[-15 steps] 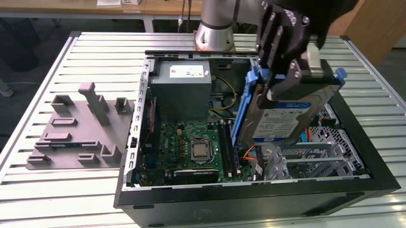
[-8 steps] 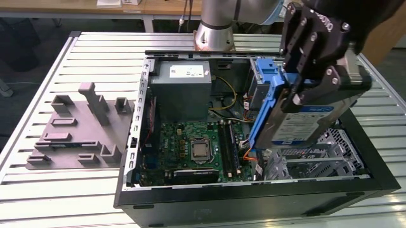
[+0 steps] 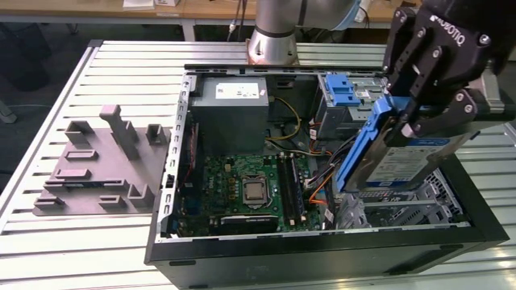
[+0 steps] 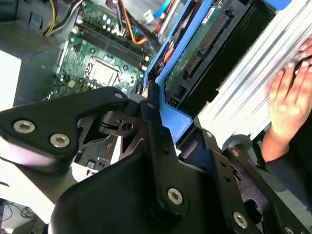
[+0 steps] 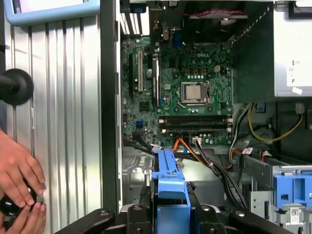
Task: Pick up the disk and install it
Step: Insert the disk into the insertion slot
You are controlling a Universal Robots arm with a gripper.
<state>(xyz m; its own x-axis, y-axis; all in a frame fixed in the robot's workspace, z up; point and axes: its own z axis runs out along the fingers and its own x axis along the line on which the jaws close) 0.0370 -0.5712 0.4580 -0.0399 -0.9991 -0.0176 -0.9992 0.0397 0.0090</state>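
fingers of the gripper (image 3: 423, 115) are pressed onto the blue rails of the disk (image 3: 403, 160), which is held tilted above the open computer case (image 3: 322, 248), at about 3 o'clock from the motherboard (image 3: 250, 193). a person's hand (image 4: 287, 102) is seen in both wrist views.

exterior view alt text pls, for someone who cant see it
A black robot claw holds the disk, a hard drive with blue rails, tilted above the right side of an open computer case. Inside lie a green motherboard and a grey power supply; a grey fixture plate sits on the table at left.
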